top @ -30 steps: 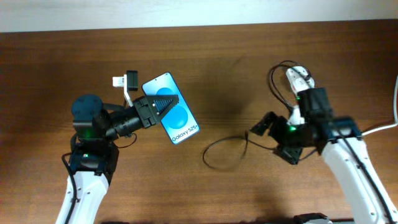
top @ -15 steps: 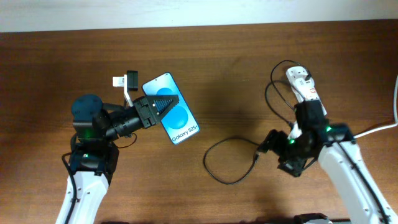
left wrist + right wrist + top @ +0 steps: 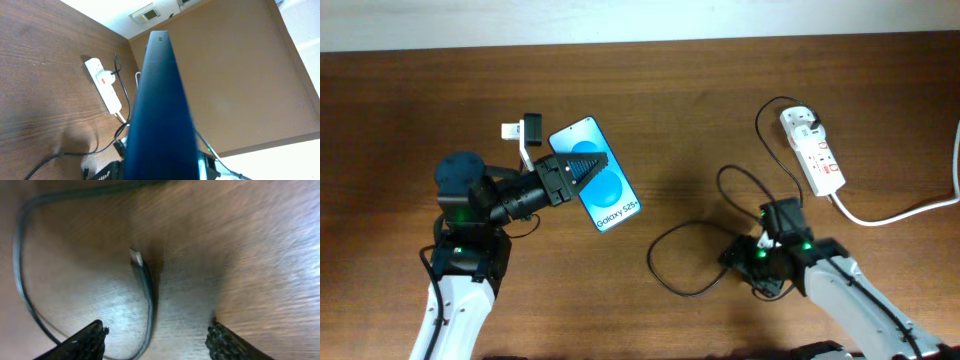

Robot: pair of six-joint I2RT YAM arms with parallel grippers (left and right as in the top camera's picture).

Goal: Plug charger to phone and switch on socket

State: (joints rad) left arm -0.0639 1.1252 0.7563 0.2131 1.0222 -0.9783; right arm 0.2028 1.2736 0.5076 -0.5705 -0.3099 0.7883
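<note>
My left claw [image 3: 588,165] grasps the phone [image 3: 610,200], left of center. My right claw [image 3: 157,339] hangs released over the charger [image 3: 145,277] tip near the front edge; socket [image 3: 812,150] by the right edge.

The right arm draws back from the socket [image 3: 812,150] toward the table's near edge, so the whole strip now shows uncovered. The right gripper [image 3: 738,262] now sits lower and further left, fingers spread either side of the cable [image 3: 149,295] tip [image 3: 135,256], which lies on the wood. The slack by the socket stretches into a longer loop trailing toward the arm.
</note>
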